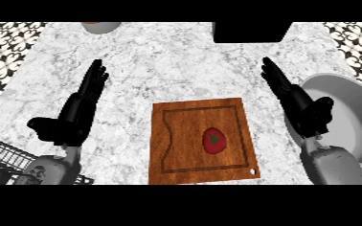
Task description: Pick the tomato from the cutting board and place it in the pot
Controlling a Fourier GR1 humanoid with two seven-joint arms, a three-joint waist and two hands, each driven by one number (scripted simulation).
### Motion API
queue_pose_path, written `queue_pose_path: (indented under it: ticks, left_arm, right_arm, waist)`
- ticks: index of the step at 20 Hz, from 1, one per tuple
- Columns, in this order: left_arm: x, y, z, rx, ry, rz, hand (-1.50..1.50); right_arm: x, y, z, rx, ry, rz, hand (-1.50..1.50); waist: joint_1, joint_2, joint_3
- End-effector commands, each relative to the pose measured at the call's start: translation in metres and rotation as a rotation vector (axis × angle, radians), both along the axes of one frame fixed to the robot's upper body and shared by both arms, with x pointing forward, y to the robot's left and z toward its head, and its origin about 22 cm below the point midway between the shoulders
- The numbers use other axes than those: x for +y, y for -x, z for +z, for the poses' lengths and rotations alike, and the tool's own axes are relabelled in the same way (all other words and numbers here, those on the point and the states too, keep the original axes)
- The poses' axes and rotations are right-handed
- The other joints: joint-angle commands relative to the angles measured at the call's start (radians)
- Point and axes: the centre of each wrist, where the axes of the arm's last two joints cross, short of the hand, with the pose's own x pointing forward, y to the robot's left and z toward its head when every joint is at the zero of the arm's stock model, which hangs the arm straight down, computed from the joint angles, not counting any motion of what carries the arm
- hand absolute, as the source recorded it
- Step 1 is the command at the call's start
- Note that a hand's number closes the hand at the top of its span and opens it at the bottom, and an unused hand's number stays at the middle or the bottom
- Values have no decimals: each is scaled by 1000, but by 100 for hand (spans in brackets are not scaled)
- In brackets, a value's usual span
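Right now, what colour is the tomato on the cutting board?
Red with a green stem spot, tomato, seen in the head view.

One tomato lies on one cutting board. One pot sits at the right. Two hands show: left hand, right hand.

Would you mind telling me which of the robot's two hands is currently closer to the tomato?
The right hand: it hangs open just past the cutting board's right edge, nearer the tomato than the open left hand.
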Motion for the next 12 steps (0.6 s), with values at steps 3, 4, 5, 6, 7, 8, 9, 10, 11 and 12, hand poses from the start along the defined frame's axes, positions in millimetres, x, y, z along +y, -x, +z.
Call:
queue_pose_path:
  ticks: [3,4,5,6,7,8,9,10,11,12]
  left_arm:
    - [43,13,-12,98,-199,144,0]
    - [56,20,-20,134,-235,211,0]
    - [67,14,-19,159,-262,261,0]
    - [81,26,-30,203,-301,310,0]
    - [45,21,-32,201,-221,212,0]
    - [53,27,-38,247,-237,248,0]
    - [61,28,-37,263,-246,263,0]
    - [65,34,-41,268,-262,289,0]
    - [67,33,-35,280,-261,288,0]
    - [67,31,-33,265,-257,290,0]
  right_arm:
    - [-25,29,-27,121,-13,-292,150]
    - [-26,41,-35,195,7,-365,150]
    - [-33,43,-41,229,0,-442,150]
    - [-44,62,-60,286,23,-530,150]
    - [-87,40,-16,56,588,-390,150]
    - [-88,45,-13,-36,559,-523,-150]
    - [-79,47,-11,-141,548,-546,-150]
    - [-76,58,-20,-168,570,-555,-150]
    - [-67,69,-29,-193,581,-558,-150]
    - [-46,75,-33,-231,528,-576,-150]
  waist:
    - [-14,29,-29]
    - [-19,23,-30]
    - [-27,28,-29]
    - [-32,27,-28]
    - [-8,31,-54]
    - [-44,17,-41]
    - [-42,15,-34]
    - [-43,14,-32]
    - [-41,12,-30]
    - [-40,17,-31]
